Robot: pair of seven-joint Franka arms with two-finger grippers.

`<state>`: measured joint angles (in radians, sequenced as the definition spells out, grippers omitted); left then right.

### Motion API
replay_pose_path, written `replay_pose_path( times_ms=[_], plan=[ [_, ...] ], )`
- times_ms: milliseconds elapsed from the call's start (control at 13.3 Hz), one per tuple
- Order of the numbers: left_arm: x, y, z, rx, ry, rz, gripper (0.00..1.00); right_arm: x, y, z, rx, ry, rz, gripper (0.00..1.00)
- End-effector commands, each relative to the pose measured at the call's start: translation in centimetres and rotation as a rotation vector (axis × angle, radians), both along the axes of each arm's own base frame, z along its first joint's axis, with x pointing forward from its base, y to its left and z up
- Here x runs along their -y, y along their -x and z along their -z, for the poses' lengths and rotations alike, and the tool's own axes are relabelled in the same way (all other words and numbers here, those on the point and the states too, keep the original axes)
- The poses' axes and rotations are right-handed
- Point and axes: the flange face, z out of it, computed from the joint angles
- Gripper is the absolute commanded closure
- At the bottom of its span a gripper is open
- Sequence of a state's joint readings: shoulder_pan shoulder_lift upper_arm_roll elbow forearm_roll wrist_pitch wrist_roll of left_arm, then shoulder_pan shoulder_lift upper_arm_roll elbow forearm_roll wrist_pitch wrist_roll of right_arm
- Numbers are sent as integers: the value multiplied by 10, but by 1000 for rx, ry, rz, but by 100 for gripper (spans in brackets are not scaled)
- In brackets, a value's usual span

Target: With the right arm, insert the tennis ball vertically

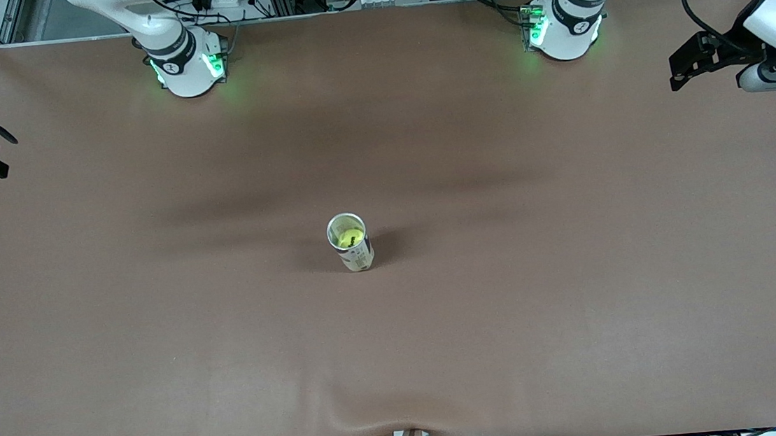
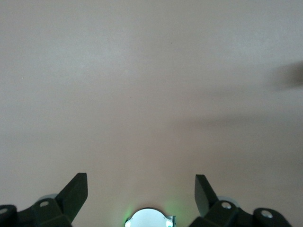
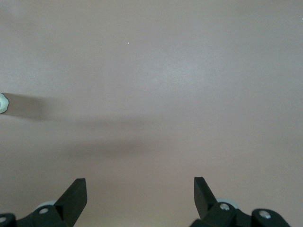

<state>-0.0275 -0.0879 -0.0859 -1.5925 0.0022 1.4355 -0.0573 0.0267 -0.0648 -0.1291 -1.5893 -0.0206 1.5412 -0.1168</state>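
1. You are looking at a clear can standing upright near the middle of the brown surface, roughly midway between the two arm bases and nearer to the front camera than both.
2. The tennis ball is sitting inside the can, showing yellow-green through its open top.
3. Your right end effector is hanging over bare surface toward the right arm's end, well apart from the can, with its fingers spread wide and gripping nothing.
4. Your left end effector is hanging over bare surface toward the left arm's end, also well apart from the can, its fingers spread wide and empty.
5. In the right wrist view a pale rounded edge is peeking in at the frame's border; you cannot tell what it is.
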Motion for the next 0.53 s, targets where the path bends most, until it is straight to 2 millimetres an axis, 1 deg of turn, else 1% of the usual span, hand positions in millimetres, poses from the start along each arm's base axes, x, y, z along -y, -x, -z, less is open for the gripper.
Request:
replay_pose_path(
  times_ms=[0,151,301,452],
  plan=[
    [-6,2,-11,7,17,-25,0,2,-3,-3,6,5,-2,0],
    [-17,2,-11,-2,18,-44,0,3,-4,-3,6,5,-1,0],
    [-21,3,-16,1,21,-49,0,3,-4,-3,12,6,-1,0],
    [-22,3,-17,3,19,-53,0,3,-5,-3,13,6,-1,0]
  ],
)
